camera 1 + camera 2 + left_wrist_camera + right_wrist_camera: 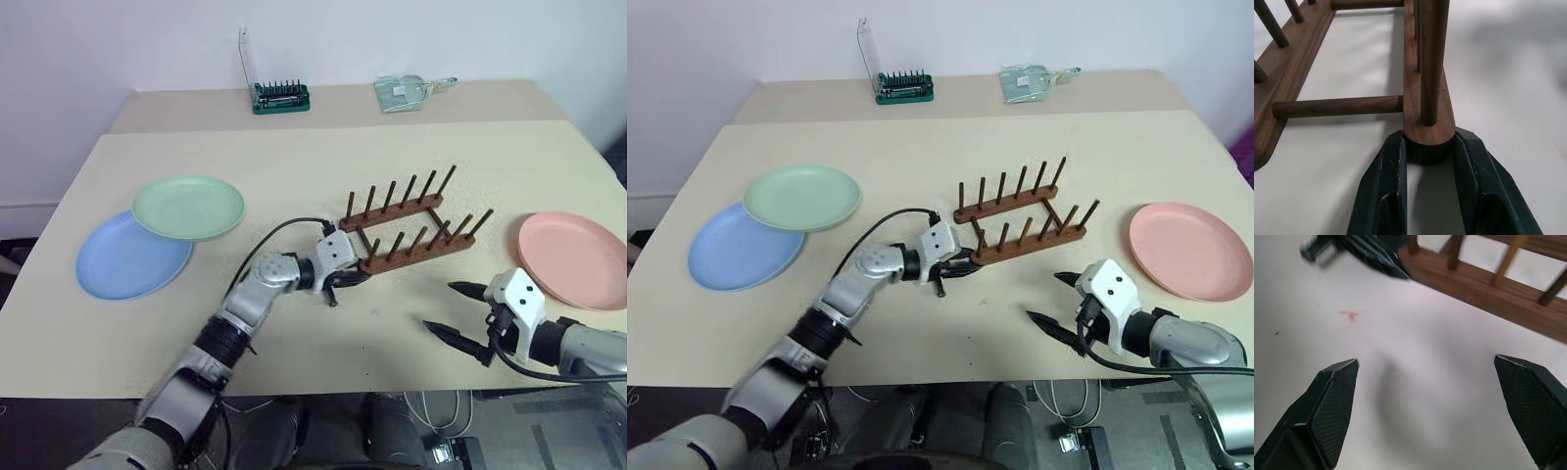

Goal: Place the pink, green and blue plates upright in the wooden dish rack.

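The wooden dish rack (411,230) stands empty at mid-table, its pegs upright. My left gripper (351,277) is at the rack's left end; in the left wrist view its fingers (1391,166) press both sides of the near rail's rounded end (1428,129), shut on it. The right gripper (446,306) hovers open over bare table in front of the rack, nothing between its fingers (1334,396). The pink plate (573,257) lies flat at the right. At the left the green plate (188,206) lies with its edge overlapping the blue plate (122,259).
A small green tray of metal bits (281,97) and a clear plastic packet (404,91) sit on the rear table section. The table's front edge (343,387) runs well below the left gripper and nearer below the right one in the eye views. A small red mark (1350,314) is on the tabletop.
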{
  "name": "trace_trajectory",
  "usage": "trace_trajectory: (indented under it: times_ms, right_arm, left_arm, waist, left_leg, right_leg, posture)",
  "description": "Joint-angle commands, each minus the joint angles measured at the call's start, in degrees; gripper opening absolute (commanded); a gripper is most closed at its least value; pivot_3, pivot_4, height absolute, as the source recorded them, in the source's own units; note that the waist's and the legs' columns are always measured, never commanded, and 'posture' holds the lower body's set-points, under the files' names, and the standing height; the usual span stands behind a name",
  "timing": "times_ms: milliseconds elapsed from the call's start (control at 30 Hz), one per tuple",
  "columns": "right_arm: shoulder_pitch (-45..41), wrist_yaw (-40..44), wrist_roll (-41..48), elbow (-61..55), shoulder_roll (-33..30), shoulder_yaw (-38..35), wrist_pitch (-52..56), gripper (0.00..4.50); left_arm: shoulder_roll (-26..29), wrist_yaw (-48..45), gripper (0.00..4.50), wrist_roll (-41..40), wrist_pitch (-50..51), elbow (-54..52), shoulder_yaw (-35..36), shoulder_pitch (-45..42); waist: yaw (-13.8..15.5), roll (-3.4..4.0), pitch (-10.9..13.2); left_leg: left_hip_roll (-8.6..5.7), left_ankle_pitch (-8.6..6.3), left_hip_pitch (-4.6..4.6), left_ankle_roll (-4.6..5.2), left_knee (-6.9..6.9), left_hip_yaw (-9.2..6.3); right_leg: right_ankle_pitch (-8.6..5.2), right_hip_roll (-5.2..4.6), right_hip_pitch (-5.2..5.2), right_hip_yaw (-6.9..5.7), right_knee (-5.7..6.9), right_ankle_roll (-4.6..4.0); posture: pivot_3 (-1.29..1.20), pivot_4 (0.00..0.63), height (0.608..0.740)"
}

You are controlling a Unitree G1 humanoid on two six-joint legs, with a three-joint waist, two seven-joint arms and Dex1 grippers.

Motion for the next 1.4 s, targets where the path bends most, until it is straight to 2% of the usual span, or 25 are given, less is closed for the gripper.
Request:
trace_trajectory:
  times_ms: [33,200,433,533,633,700,767,833,967,1100,1267,1400]
  right_arm:
    - [-0.2,-0.3,0.1,-1.4,0.0,-1.6,-1.2,4.5]
    - [0.5,-1.2,-0.5,-1.9,0.8,-1.1,-1.8,4.5]
    - [-1.4,-3.8,-2.1,-0.3,1.1,-0.6,-1.8,4.5]
    - [-2.9,-6.0,-4.5,3.0,0.4,-0.7,-0.8,3.66]
    - [-3.9,-6.9,-6.7,5.7,-0.1,-0.2,-1.2,2.13]
    - [-5.5,-7.4,-7.8,7.6,-0.4,1.0,-0.7,1.04]
    - [-6.6,-7.7,-9.5,9.1,-1.0,2.8,-0.5,0.03]
    - [-8.3,-8.8,-11.9,10.6,-1.1,4.5,-0.6,0.0]
    - [-12.6,-10.5,-15.3,13.8,-0.8,7.1,-1.2,0.0]
    - [-20.3,-12.7,-19.1,20.4,0.8,11.3,-3.1,0.0]
    - [-29.1,-15.7,-23.4,29.5,3.2,14.8,-6.9,0.0]
    - [-35.2,-17.6,-25.1,36.5,5.7,16.1,-9.3,0.0]
  left_arm:
    - [0.5,-5.5,0.68,-1.5,-3.8,5.2,1.7,-3.9]
    - [0.4,-9.6,0.68,-2.3,-5.5,10.5,3.5,-6.1]
    - [1.8,-8.0,4.1,1.0,-4.7,10.8,3.9,-5.2]
    - [4.9,-8.4,4.16,0.6,0.0,5.0,4.6,-2.1]
    - [8.2,-12.3,3.16,-4.2,8.0,-7.1,5.1,3.0]
    - [9.4,-14.1,2.11,-7.1,14.1,-14.9,4.1,5.3]
    - [8.3,-12.8,1.08,-7.3,17.6,-18.2,2.6,5.7]
    - [6.4,-9.6,0.09,-4.4,18.1,-18.0,0.4,5.1]
    - [4.5,-4.3,0.09,2.3,13.3,-14.1,-3.5,3.7]
    - [0.4,7.6,0.09,7.8,10.8,-6.8,-2.4,1.4]
    - [-1.5,17.1,0.09,10.3,5.5,-1.8,0.1,0.2]
    - [-3.0,20.8,0.09,9.7,6.9,0.7,2.3,-0.3]
  waist:
    - [0.1,-0.01,0.0]
    - [-0.1,-0.02,0.0]
    - [-0.1,-0.03,0.0]
    - [-0.4,-0.04,0.0]
    - [-0.8,-0.02,0.0]
    - [-1.2,0.02,0.0]
    - [-1.2,0.0,0.0]
    - [-1.0,-0.01,0.0]
    - [-1.3,-0.01,0.0]
    - [-1.4,-0.06,0.0]
    - [-1.5,-0.06,0.0]
    - [-1.5,-0.04,0.0]
  left_leg:
    - [0.0,0.0,0.0,0.01,0.0,0.0]
    - [0.0,-0.02,-0.02,0.03,0.0,-0.02]
    - [0.0,-0.02,-0.02,0.03,0.0,-0.02]
    - [0.01,-0.01,0.02,0.02,0.0,-0.01]
    - [0.01,-0.01,0.03,0.02,-0.02,-0.02]
    - [0.0,-0.02,0.03,0.04,-0.04,-0.02]
    - [-0.01,-0.02,0.02,0.04,-0.02,-0.02]
    - [-0.04,-0.01,0.01,0.03,0.0,-0.05]
    - [-0.03,0.0,0.02,0.0,0.0,-0.04]
    - [-0.03,0.01,0.11,-0.01,0.01,0.01]
    - [-0.01,0.03,0.25,-0.05,-0.02,0.03]
    - [-0.01,0.04,0.3,-0.06,-0.03,0.09]
  right_leg:
    - [0.0,-0.01,0.01,0.0,-0.01,0.0]
    - [0.0,0.0,-0.02,0.0,-0.03,0.0]
    - [0.01,0.0,-0.02,0.0,-0.02,0.0]
    - [0.01,0.02,-0.01,0.02,0.0,0.0]
    - [0.01,0.02,-0.03,0.03,0.05,0.0]
    - [0.01,0.01,-0.04,0.05,0.06,-0.01]
    - [0.01,0.0,-0.03,0.05,0.05,-0.01]
    - [0.01,-0.01,0.01,0.05,0.05,-0.01]
    - [0.01,0.0,0.0,0.05,0.05,-0.01]
    - [0.04,-0.01,0.09,0.07,0.02,-0.04]
    - [0.05,0.01,0.17,0.11,0.04,-0.04]
    - [0.06,0.03,0.16,0.2,0.07,-0.04]
  posture:
    - [0.0,0.15,0.735]
    - [0.0,0.15,0.735]
    - [0.0,0.15,0.735]
    - [0.0,0.15,0.735]
    - [0.0,0.15,0.735]
    - [0.0,0.15,0.735]
    - [0.0,0.15,0.735]
    - [0.0,0.15,0.735]
    - [0.0,0.15,0.735]
    - [0.0,0.15,0.735]
    - [0.0,0.15,0.735]
    - [0.0,0.15,0.735]
